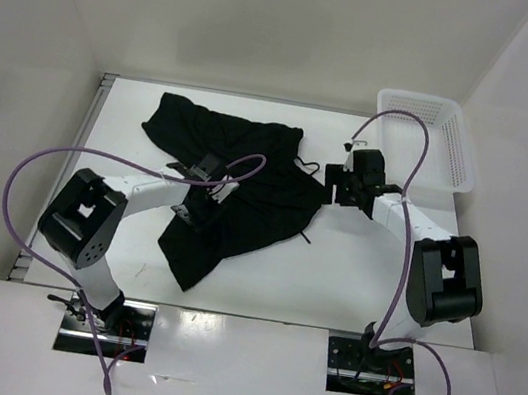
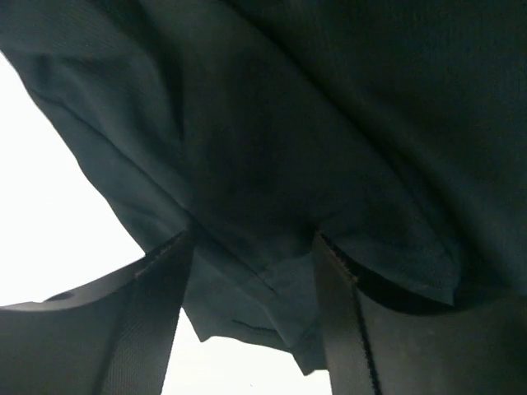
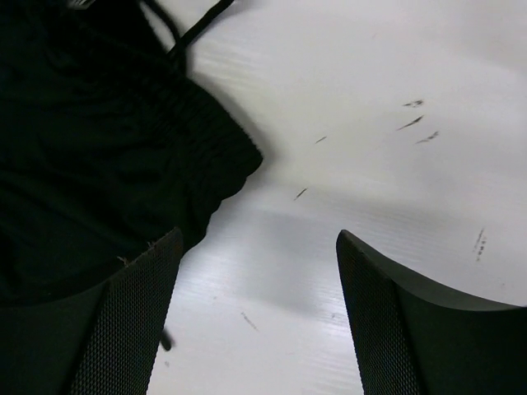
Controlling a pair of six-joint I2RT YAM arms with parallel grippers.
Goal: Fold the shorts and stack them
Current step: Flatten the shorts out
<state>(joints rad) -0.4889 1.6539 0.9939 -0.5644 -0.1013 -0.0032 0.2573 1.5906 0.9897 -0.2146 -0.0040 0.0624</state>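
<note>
The black shorts (image 1: pixel 245 189) lie spread and crumpled across the middle of the white table. My left gripper (image 1: pixel 202 192) is low over their left-middle part. In the left wrist view its fingers (image 2: pixel 156 321) stand apart with a hem fold of the shorts (image 2: pixel 263 280) hanging between them, not clamped. My right gripper (image 1: pixel 331 184) is open at the right edge of the shorts. In the right wrist view the gathered waistband corner (image 3: pixel 206 164) is beside the left finger (image 3: pixel 132 321), and bare table lies between the fingers. The thin drawstring (image 3: pixel 198 25) trails off the waistband.
A white lattice basket (image 1: pixel 435 145) stands at the back right corner, just behind the right arm. White walls enclose the table on the left, back and right. Purple cables loop over both arms.
</note>
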